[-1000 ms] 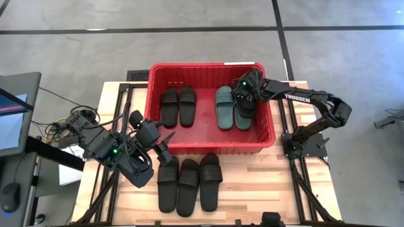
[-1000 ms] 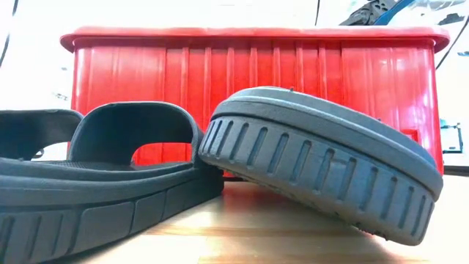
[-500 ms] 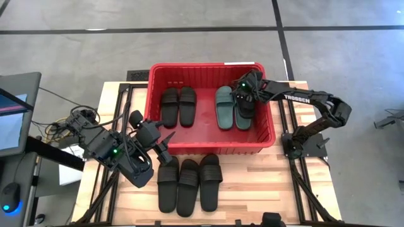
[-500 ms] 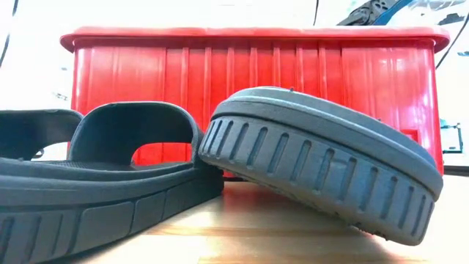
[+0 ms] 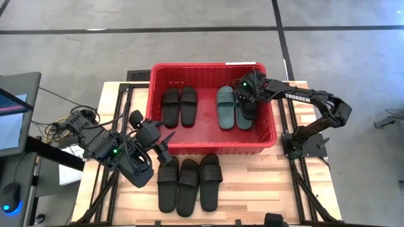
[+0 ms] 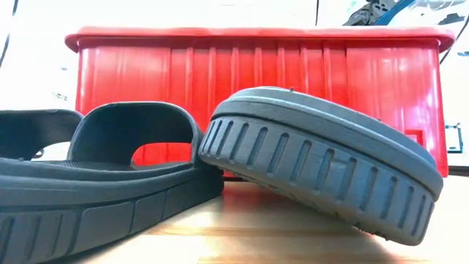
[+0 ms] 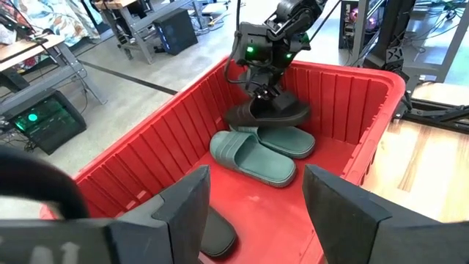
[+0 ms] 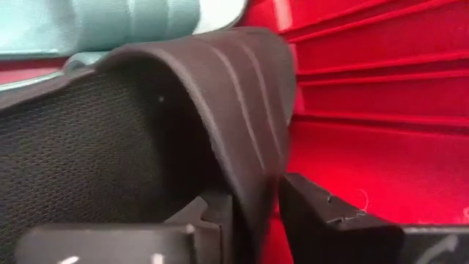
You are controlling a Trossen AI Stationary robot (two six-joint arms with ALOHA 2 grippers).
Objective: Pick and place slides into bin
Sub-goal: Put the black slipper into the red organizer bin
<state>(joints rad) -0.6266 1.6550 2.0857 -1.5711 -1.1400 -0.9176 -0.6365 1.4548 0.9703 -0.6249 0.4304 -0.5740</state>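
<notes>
At the near edge of the worktop (image 5: 252, 183), three black slides (image 5: 189, 183) are lying side by side, waiting just in front of the bin (image 5: 268, 129). The left end effector (image 5: 165, 144) is hovering by the bin's near left corner with its fingers standing wide and holding nothing. Inside the bin, a black pair (image 5: 177, 105) is resting toward the left wall and a teal pair (image 5: 230, 108) toward the right. The right end effector (image 5: 243, 101) is reaching in over the far right part of the bin, and its fingers (image 8: 330, 220) are standing narrow around the strap of another black slide (image 7: 267, 114), which is sitting on top of the teal pair. I cannot tell whether the fingers are pinching the strap or are already loosening. In my judgement the placing step is nearly finished. The danger from here is that the strap is catching on a finger when the arm is lifting, so the slide is coming up again or tipping against the right wall. Also the slide may be sliding off the teal pair, because it is lying on an uneven surface.
</notes>
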